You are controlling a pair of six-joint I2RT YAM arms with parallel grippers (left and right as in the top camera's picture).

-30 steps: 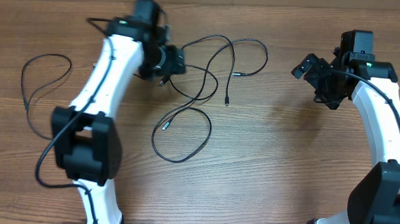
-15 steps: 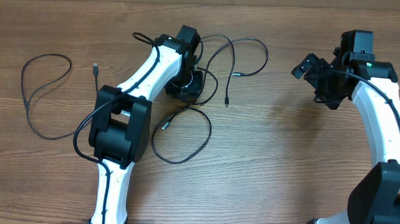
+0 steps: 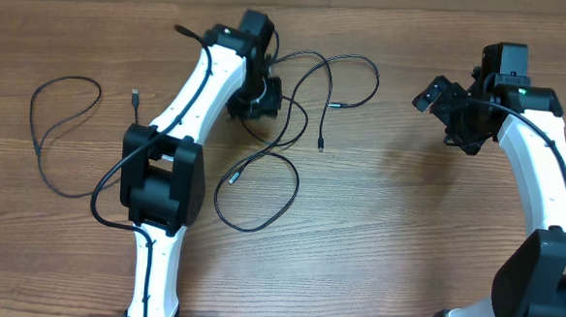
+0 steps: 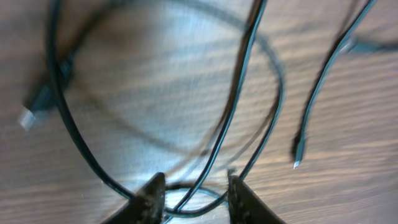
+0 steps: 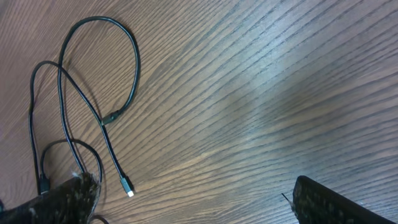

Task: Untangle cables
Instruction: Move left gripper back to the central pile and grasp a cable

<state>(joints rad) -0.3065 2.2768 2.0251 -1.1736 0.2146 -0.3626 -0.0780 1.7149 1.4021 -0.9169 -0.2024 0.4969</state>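
Observation:
Several thin black cables (image 3: pixel 306 87) lie tangled on the wood table, with one loop (image 3: pixel 257 191) trailing toward the front. A separate cable (image 3: pixel 61 127) lies at the far left. My left gripper (image 3: pixel 257 101) hangs over the left side of the tangle. In the left wrist view its fingertips (image 4: pixel 152 190) stand a little apart, and two cable strands (image 4: pixel 214 152) run loosely through the gap of the left gripper (image 4: pixel 194 183). My right gripper (image 3: pixel 445 109) is off to the right, away from the cables. The right gripper (image 5: pixel 193 183) is wide open over bare wood.
A metal-tipped plug (image 5: pixel 127 185) and a cable loop (image 5: pixel 99 68) lie left of the right gripper in its wrist view. Another plug (image 4: pixel 297 152) rests on the wood right of the left fingers. Bare table (image 3: pixel 397 213) stretches between the arms.
The left arm swung right onto the tangle, then drew back a little toward the far edge. Its jaws narrowed around the strands and reopened slightly. The right arm has not moved.

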